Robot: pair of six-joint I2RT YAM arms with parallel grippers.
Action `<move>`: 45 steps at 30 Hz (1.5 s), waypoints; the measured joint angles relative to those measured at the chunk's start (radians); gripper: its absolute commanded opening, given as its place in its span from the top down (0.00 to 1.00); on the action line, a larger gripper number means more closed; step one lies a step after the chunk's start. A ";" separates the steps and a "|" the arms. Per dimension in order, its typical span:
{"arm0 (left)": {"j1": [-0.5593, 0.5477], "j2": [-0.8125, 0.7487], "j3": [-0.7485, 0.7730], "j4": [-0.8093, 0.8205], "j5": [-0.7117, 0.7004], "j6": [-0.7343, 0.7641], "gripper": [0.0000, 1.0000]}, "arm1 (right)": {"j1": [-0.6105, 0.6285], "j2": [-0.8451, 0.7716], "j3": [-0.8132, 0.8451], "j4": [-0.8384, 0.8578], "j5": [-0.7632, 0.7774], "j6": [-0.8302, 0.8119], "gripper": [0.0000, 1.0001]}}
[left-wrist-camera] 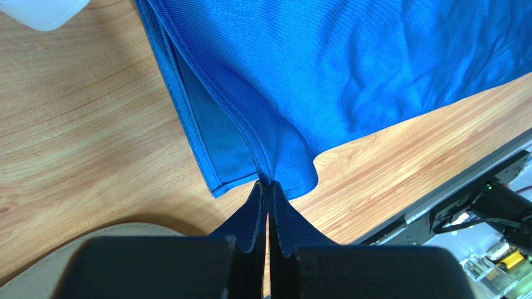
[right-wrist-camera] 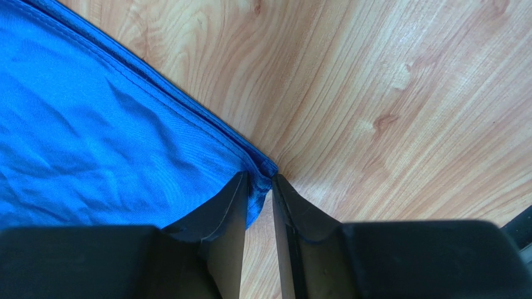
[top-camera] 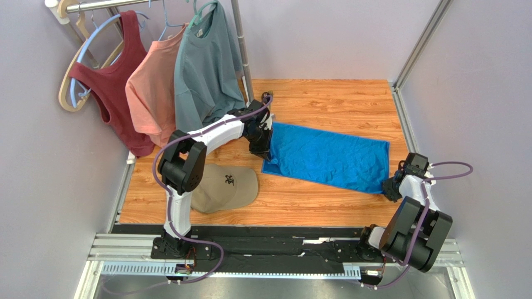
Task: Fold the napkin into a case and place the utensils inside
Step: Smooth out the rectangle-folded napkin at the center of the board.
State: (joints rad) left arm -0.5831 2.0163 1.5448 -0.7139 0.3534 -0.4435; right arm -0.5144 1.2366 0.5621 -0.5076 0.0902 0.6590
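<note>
One shiny royal-blue oblong napkin (top-camera: 328, 156) on grained wooden table (top-camera: 325, 99)

Spread flat on the table (top-camera: 325, 99), centre to right, long side running left to right: napkin (top-camera: 328, 157). At its left edge, close to the near corner and clamped on the hem: left gripper (left-wrist-camera: 268, 184); at its near right corner, fingers slightly parted either side of the cloth: right gripper (right-wrist-camera: 259, 177). Left of and nearer than the napkin, apart from it: cap (top-camera: 226, 187); far left, behind the cap, on a rail (top-camera: 106, 5): three hung garments (top-camera: 206, 68).
</note>
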 measured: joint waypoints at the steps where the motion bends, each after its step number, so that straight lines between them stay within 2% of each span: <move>1: 0.000 0.000 -0.001 0.000 0.000 0.000 1.00 | 0.000 0.001 0.000 0.002 0.000 0.000 0.80; 4: 0.000 0.000 -0.002 0.000 0.000 0.000 1.00 | 0.000 0.001 0.000 0.005 0.002 0.001 0.89; 14: 0.000 0.000 -0.002 0.000 -0.006 0.000 1.00 | 0.000 -0.069 0.020 -0.089 0.032 -0.018 0.96; 20: 0.000 0.000 -0.017 0.005 -0.019 -0.002 1.00 | 0.000 -0.084 0.079 -0.119 0.032 -0.039 0.97; 35: 0.005 0.000 -0.080 0.055 -0.053 -0.009 1.00 | 0.000 0.040 0.137 -0.124 0.012 -0.095 0.98; 45: 0.016 0.000 -0.126 0.079 -0.054 -0.019 1.00 | 0.001 0.056 0.184 -0.124 0.024 -0.100 0.98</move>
State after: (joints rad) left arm -0.5667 2.0163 1.4189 -0.6346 0.2993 -0.4625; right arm -0.5137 1.2922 0.7464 -0.6312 0.1143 0.5594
